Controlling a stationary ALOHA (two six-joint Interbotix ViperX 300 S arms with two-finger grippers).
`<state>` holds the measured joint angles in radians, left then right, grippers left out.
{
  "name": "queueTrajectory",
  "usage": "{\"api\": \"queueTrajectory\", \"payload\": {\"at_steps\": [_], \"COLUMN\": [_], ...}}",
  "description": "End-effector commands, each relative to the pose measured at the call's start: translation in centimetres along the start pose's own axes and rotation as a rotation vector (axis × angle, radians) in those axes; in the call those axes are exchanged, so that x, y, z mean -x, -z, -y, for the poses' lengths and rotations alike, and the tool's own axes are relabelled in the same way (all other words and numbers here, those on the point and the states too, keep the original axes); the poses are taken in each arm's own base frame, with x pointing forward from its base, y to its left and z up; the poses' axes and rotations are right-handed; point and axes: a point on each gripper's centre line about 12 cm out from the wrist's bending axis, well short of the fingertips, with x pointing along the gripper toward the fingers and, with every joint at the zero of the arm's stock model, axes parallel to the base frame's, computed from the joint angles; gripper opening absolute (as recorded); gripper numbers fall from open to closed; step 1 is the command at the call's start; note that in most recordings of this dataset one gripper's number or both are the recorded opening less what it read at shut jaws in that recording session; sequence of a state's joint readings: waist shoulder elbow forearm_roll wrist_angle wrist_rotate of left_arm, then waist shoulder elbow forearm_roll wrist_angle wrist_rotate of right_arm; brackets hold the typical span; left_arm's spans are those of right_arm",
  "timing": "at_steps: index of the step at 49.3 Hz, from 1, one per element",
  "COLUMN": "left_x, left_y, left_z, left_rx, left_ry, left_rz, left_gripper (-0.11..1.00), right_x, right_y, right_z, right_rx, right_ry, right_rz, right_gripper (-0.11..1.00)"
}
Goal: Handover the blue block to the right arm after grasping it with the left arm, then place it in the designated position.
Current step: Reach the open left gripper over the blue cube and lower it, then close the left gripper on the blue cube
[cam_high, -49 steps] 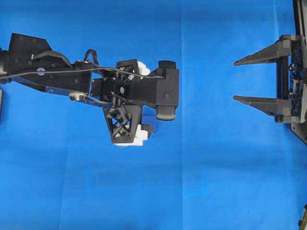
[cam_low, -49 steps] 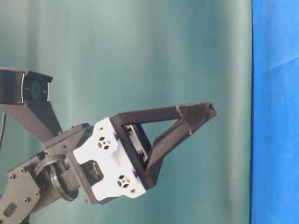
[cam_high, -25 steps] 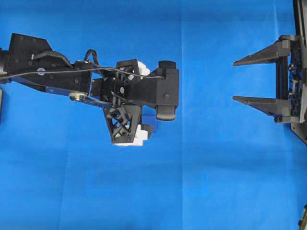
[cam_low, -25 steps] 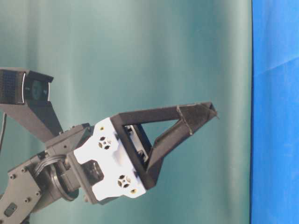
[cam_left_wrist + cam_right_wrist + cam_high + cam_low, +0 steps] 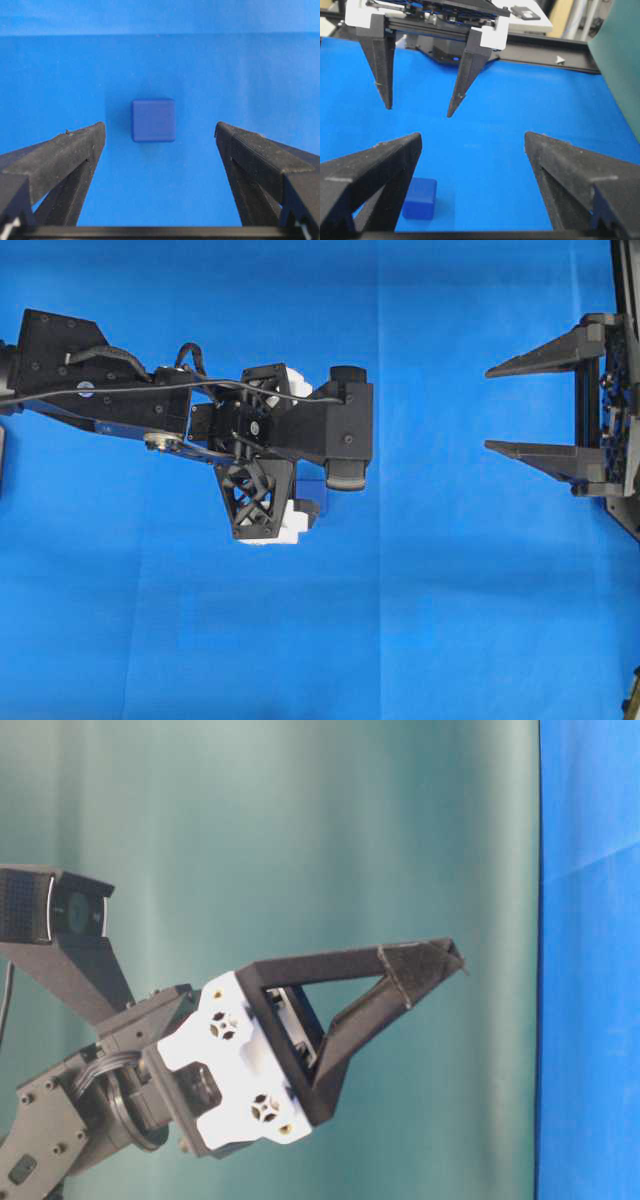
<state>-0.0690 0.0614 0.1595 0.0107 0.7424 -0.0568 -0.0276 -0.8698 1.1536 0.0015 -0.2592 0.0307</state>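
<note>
- Your left gripper (image 5: 160,135) hangs over the blue block (image 5: 153,120) with jaws spread wide, nothing held; it points down so the wrist view looks straight onto the block between the fingers (image 5: 65,155)
- Block sits flat on the blue cloth (image 5: 450,620), apart from both fingers and roughly centred in the gap, so a straight drop should straddle it
- It's much narrower than the opening, so you've got margin on each side
- In the overhead view the arm's body hides only part of the block
- Your right gripper (image 5: 505,408) waits at the far edge, jaws apart and empty, tips facing the left arm (image 5: 100,380), presumably parked clear for the handover
- No designated spot shows on the cloth
</note>
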Motion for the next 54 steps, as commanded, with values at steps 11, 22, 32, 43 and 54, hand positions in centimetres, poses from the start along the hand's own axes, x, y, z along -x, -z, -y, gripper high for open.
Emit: {"api": "queueTrajectory", "payload": {"at_steps": [11, 22, 32, 43, 54], "left_x": [-0.3, -4.3, -6.6, -9.8, -12.2], "left_y": [-0.2, 2.1, 3.6, 5.5, 6.8], "left_z": [0.0, -0.1, -0.1, -0.1, -0.4], "left_rx": [0.005, 0.004, 0.003, 0.002, 0.008], "left_ry": [0.002, 0.002, 0.005, 0.005, 0.000], "left_rz": [0.041, 0.021, 0.054, 0.026, -0.015], "left_gripper": [0.89, 0.89, 0.89, 0.89, 0.89], "right_x": [-0.3, -0.4, -0.4, -0.5, -0.6], "right_y": [-0.6, -0.5, -0.5, -0.3, -0.2], "right_z": [0.1, 0.1, 0.1, 0.1, 0.1], "right_rx": [-0.003, -0.003, -0.003, -0.003, -0.003], "right_ry": [0.003, 0.004, 0.004, 0.004, 0.004], "right_rz": [0.012, 0.009, 0.008, 0.002, -0.003], "right_gripper": [0.96, 0.96, 0.96, 0.96, 0.96]}}
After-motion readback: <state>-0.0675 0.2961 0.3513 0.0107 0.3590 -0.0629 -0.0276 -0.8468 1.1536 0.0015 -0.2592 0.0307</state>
